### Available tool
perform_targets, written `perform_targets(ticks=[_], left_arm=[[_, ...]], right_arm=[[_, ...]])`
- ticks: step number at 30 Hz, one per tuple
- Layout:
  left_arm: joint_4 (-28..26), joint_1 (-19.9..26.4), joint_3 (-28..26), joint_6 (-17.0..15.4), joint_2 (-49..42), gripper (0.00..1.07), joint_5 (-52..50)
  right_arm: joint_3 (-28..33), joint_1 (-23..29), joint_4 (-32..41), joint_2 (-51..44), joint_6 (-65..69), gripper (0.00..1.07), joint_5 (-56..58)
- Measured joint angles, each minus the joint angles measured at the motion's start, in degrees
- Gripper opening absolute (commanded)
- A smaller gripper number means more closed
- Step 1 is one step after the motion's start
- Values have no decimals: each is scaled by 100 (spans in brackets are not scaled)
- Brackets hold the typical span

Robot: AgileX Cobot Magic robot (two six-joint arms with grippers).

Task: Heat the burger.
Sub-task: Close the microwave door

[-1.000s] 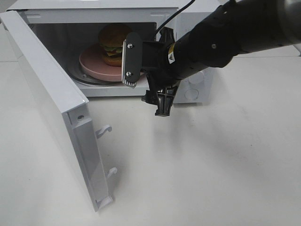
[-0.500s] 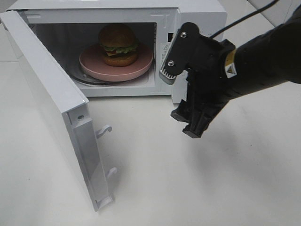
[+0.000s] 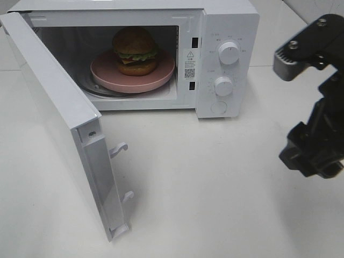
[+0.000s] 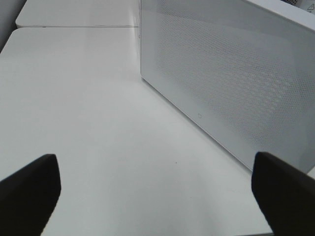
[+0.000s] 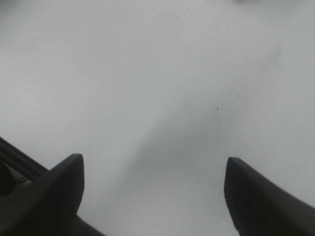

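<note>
The burger (image 3: 134, 51) sits upright on a round pink plate (image 3: 161, 72) inside the white microwave (image 3: 228, 24), whose door (image 3: 54, 102) hangs wide open to the left. My right gripper (image 3: 294, 110) hovers open and empty over the table at the far right, well clear of the microwave. The right wrist view has only its two dark fingertips (image 5: 59, 189) over bare tabletop. My left gripper (image 4: 155, 191) stands open with nothing between its fingers, facing the dotted outer face of the door (image 4: 226, 83). It is out of the exterior view.
The microwave's front panel carries two knobs (image 3: 229, 54) and a round button (image 3: 218, 107). Two white latch hooks (image 3: 119, 149) stick out from the door's edge. White tabletop (image 3: 215, 193) spreads in front of the microwave.
My right gripper has drawn back from the microwave opening and swung to the far right, still open. The burger and plate stay put inside. The door has not moved.
</note>
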Motion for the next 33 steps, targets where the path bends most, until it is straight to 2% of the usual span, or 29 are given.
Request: perform_targets(ticks=[8, 18, 26, 28, 29, 31, 32, 33], left_arm=[[0, 0, 0, 0, 0, 98, 0], [0, 0, 0, 0, 0, 98, 0], [0, 0, 0, 0, 0, 98, 0], [0, 0, 0, 0, 0, 98, 0], [0, 0, 0, 0, 0, 98, 0], [0, 0, 0, 0, 0, 98, 0], [0, 0, 0, 0, 0, 98, 0], [0, 0, 0, 0, 0, 98, 0]], right_arm=[[0, 0, 23, -1249, 143, 76, 1134], [74, 0, 367, -2607, 304, 76, 1662], [791, -34, 407, -3845, 590, 76, 1839], [1043, -378, 407, -4269, 602, 76, 1862], [1043, -378, 407, -4269, 602, 76, 1862], [1346, -1215, 407, -4750, 539, 76, 1742], [1346, -1215, 407, -4750, 539, 76, 1742], [1409, -1438, 407, -4899, 498, 76, 1656]])
